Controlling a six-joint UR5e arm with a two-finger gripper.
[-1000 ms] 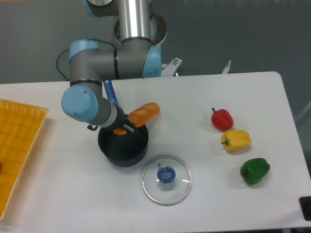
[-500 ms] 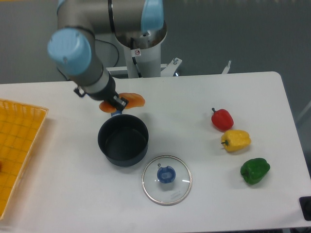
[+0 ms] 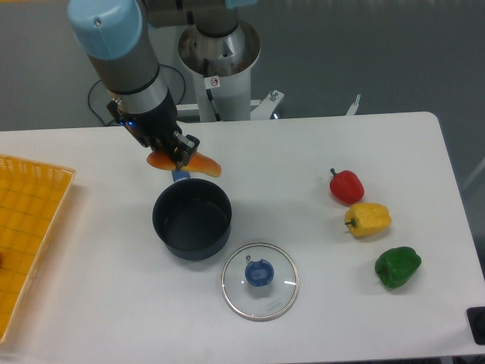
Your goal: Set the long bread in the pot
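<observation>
Pincer (image 3: 179,154) clamps the long bread (image 3: 186,161) — lifted out, now behind the pot (image 3: 192,218).

We see a matt white table (image 3: 341,303), smooth, with soft glare. The pot (image 3: 192,220) looks like dark matt metal, dull inside and out. The bread (image 3: 198,162) is matt orange-brown with no bright sheen along it. The gripper (image 3: 176,152) clamped on it is black and matt. The arm (image 3: 121,45) shows smooth pale-blue plastic caps and brushed grey metal tubes. The lid (image 3: 260,281) is clear glass with a shiny metal rim and a blue plastic knob. Three peppers (image 3: 368,219), red, yellow and green, gleam like plastic. The tray (image 3: 23,227) looks like orange plastic mesh.
</observation>
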